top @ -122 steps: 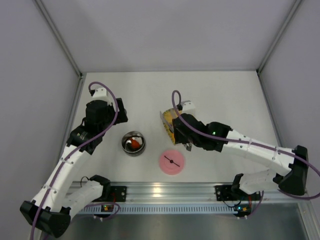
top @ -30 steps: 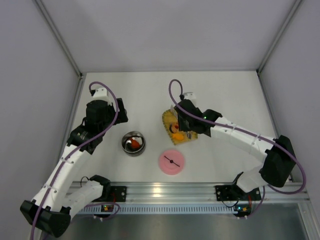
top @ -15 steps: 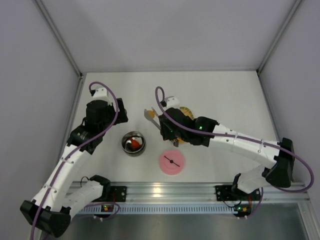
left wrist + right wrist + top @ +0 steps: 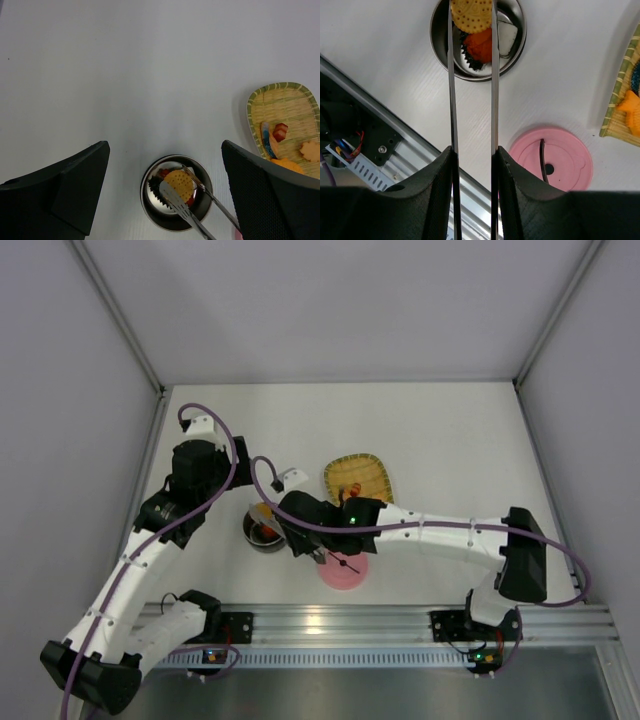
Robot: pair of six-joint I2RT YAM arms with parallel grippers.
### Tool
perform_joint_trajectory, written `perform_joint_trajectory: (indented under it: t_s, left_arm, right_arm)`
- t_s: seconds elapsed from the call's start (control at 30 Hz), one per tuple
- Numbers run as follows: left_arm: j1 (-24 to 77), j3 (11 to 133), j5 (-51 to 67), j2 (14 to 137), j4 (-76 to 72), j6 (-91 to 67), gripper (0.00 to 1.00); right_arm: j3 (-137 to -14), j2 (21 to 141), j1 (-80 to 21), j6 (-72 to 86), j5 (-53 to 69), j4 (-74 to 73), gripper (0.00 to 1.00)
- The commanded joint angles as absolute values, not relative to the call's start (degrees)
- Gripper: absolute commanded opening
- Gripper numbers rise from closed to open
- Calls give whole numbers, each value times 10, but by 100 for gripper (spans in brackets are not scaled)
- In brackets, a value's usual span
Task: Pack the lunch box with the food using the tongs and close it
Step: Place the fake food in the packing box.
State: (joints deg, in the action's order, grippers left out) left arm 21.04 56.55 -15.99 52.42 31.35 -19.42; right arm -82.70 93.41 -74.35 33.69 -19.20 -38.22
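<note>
1. The left gripper (image 4: 165, 145) hangs to the left of the lunch box (image 4: 145, 197) and farther back. Its fingers are spread wide with nothing between them, so it looks idle for the coming move.
2. The lunch box sits open on the table (image 4: 440, 420), with a red piece, a dark frilly piece and a white piece inside.
3. The tongs (image 4: 452, 100) pinch a round yellow biscuit (image 4: 471, 15) at their tips, directly over the lunch box's opening. I cannot tell whether the biscuit touches the pieces below.
4. The tongs' long axis runs from the lunch box rightward and nearer, back to the right gripper (image 4: 472, 152). That gripper is clenched on both tong arms.
5. The drop point already lies under the tips, so the next move probably needs only an eased squeeze, not more travel.
6. The pink lid (image 4: 343, 565) lies flat just right of the lunch box and nearer, apart from it. The right arm is closer to it.
7. The yellow tray (image 4: 358, 478), right of the lunch box and farther back, holds more food (image 4: 280, 132).
</note>
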Motion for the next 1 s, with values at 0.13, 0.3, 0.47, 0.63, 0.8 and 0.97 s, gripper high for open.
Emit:
perform_joint_trajectory:
  t_s: [0.13, 0.3, 0.47, 0.63, 0.8, 0.97]
  left_arm:
    - [207, 566, -165, 525, 307, -194, 99]
    - [207, 566, -165, 525, 307, -196, 98]
    - [207, 565, -165, 525, 308, -196, 99]
    - [207, 566, -164, 525, 307, -196, 99]
    - [207, 565, -165, 525, 307, -195, 99]
    - [207, 566, -164, 525, 308, -195, 98]
  right_arm:
    - [-873, 942, -764, 347, -191, -355, 34]
    - [-869, 942, -766, 348, -190, -355, 40]
    - [-870, 943, -768, 348, -189, -354, 44]
    - [-871, 942, -768, 347, -190, -356, 44]
    - [-871, 931, -766, 345, -217, -373, 45]
    - [-839, 879, -741, 351, -251, -399, 46]
